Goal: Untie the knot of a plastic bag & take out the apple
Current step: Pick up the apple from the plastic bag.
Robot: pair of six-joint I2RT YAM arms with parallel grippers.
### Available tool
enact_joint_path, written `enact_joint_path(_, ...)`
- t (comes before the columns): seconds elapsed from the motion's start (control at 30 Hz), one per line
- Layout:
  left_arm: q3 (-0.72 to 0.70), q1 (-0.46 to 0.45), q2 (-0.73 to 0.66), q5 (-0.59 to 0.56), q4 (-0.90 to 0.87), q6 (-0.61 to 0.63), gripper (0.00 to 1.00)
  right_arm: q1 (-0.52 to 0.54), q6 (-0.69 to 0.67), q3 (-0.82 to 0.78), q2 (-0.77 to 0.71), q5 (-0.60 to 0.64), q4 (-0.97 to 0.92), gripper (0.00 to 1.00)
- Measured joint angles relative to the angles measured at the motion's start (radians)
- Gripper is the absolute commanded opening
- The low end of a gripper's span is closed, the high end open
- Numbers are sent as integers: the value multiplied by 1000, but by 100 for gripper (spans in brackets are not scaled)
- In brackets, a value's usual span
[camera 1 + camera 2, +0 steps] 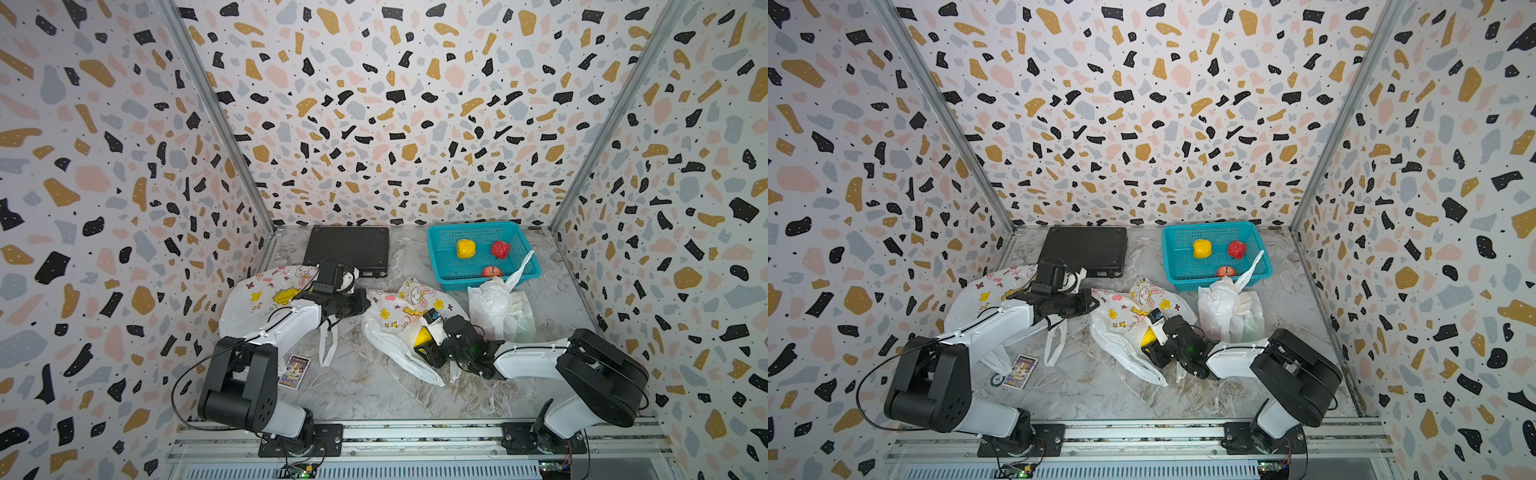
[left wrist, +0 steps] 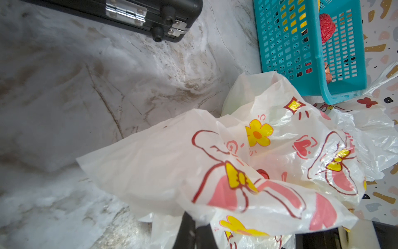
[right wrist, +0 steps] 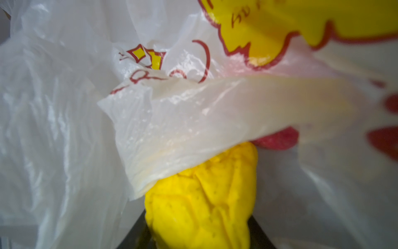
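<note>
A white plastic bag printed with rabbits and flowers lies at the table's middle, its mouth spread open; no knot shows on it. My left gripper is shut on the bag's edge. My right gripper reaches into the bag's mouth, its fingers closed on either side of a lumpy yellow fruit. Bag film drapes over the fruit. A blurred red patch shows beyond it. I cannot tell whether either one is the apple.
A teal basket at the back right holds a yellow fruit, a red fruit and a red apple. A plain white bag lies beside it. A black case, another printed bag, and a card lie at the left.
</note>
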Motion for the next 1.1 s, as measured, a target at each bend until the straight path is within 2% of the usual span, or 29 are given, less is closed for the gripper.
enact_joint_path(0.13,0,5,-9,-4,-2,8,0,0,-12,-17,-118,24,-40,34)
enact_joint_path(0.23,1,15,-29,-13,-7,11,0,0,-19,-37,-229,62,-62,38)
enact_joint_path(0.3,1,20,-45,-18,-7,11,0,0,-23,-51,-277,85,-66,33)
enact_joint_path(0.37,1,22,-56,-22,-7,10,0,0,-22,-56,-281,95,-69,32)
enact_joint_path(0.47,1,22,-63,-26,-7,10,0,-1,-5,-77,-256,111,-64,44)
enact_joint_path(0.7,0,23,-63,-6,4,19,0,-1,53,-79,-115,139,-84,65)
enact_joint_path(0.8,-2,23,-63,15,28,26,0,-1,70,-77,-100,144,-101,74)
enact_joint_path(0.93,-2,23,-63,39,40,34,0,-1,73,-54,-137,159,-145,78)
enact_joint_path(1.1,-2,23,-63,50,46,43,0,-1,71,-13,-176,180,-164,78)
